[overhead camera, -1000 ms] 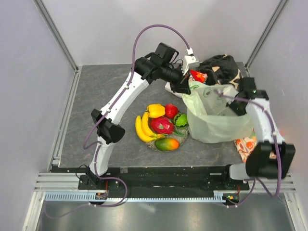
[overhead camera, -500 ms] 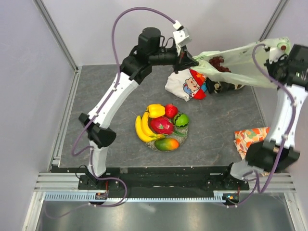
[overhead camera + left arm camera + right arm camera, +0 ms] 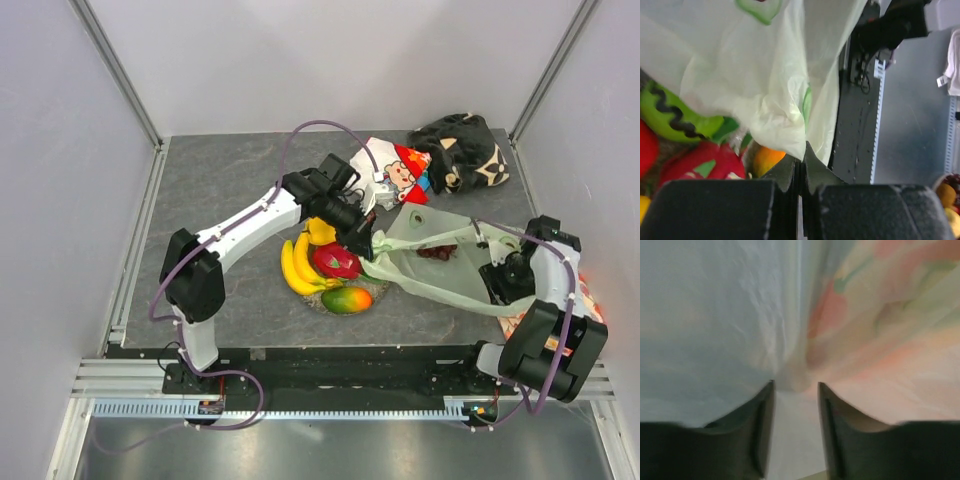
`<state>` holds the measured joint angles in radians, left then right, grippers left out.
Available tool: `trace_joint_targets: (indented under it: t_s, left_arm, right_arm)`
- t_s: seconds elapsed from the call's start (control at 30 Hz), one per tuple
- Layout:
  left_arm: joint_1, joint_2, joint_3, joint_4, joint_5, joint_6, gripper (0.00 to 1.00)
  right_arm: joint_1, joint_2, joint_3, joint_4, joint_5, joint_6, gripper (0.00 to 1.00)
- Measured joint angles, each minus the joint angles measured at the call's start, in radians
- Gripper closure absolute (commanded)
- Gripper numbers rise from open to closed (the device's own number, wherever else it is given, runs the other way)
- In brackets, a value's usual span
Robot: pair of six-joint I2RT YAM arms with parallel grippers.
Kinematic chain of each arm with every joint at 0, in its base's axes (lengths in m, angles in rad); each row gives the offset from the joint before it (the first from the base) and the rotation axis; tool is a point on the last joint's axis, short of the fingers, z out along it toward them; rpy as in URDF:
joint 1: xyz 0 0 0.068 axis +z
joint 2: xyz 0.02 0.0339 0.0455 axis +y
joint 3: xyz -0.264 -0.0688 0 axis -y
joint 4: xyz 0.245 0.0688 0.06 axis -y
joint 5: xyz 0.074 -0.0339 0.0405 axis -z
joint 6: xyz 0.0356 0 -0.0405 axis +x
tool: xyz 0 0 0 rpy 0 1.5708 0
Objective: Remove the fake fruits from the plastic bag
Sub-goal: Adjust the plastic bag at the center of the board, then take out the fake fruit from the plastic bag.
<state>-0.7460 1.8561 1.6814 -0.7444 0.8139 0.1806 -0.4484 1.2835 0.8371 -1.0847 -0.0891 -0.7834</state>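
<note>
While the plastic bag is held stretched low over the tabletop between the two arms, its left end drawn over the pile of fake fruits already lying outside it, the step in hand is judged to be the emptying of what is left inside. A dark bunch of grapes can be seen through the open mouth near the bag's middle. For this to be done well, the film should not be kept pulled flat, since the grapes would be trapped in a taut sheet. One end should be raised and the mouth lowered so that the bunch can slide out. The drop should be aimed beside the pile, so that the fruits there are not knocked away. The left gripper is closed completely on a pinched fold of film, just above the fruits. The right gripper is seen with its fingers partway apart and film lying in the gap between them. Whether that film is actually gripped cannot be told, so the hold at that end is judged to be loose at best.
</note>
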Motion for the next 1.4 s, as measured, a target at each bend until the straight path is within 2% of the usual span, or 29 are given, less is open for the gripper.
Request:
trace_joint_targets:
  t_s: [0.13,0.23,0.33,0.4,0.47,0.6,0.83,1.0,1.17,1.27,1.4]
  left_arm:
    - [-0.005,0.014,-0.002,-0.049,-0.011,0.003,0.98]
    - [-0.009,0.016,0.064,-0.048,-0.020,0.002,0.98]
    - [-0.014,0.016,0.132,-0.038,-0.027,0.000,0.98]
    - [-0.016,0.016,0.163,-0.034,-0.027,-0.005,0.98]
    - [-0.021,0.017,0.179,-0.031,-0.028,-0.013,0.98]
    - [-0.032,0.049,0.226,-0.020,-0.049,-0.042,0.98]
    - [-0.046,0.109,0.290,-0.004,-0.106,-0.074,0.98]
    - [-0.046,0.110,0.295,0.014,-0.126,-0.106,0.98]
    - [-0.045,0.110,0.318,0.054,-0.112,-0.167,0.98]
    - [-0.040,0.111,0.336,0.073,-0.088,-0.192,0.98]
    - [-0.029,0.110,0.328,0.074,-0.069,-0.192,0.98]
  right_arm:
    - [0.001,-0.004,0.195,-0.133,-0.130,-0.090,0.33]
    - [0.004,-0.008,0.412,-0.194,-0.262,-0.150,0.24]
    - [0.023,-0.026,0.552,-0.203,-0.349,-0.155,0.22]
    - [0.035,-0.040,0.595,-0.212,-0.394,-0.158,0.12]
    - [0.038,-0.047,0.597,-0.220,-0.423,-0.153,0.11]
    - [0.039,-0.034,0.487,-0.223,-0.479,-0.108,0.11]
    - [0.036,0.159,0.459,-0.254,-0.647,-0.050,0.10]
    - [0.057,0.067,0.479,-0.257,-0.718,-0.051,0.09]
    - [0.205,-0.054,0.422,-0.263,-0.699,-0.072,0.10]
    - [0.235,-0.076,0.413,-0.279,-0.699,-0.070,0.14]
    - [0.237,-0.075,0.434,-0.266,-0.695,-0.024,0.33]
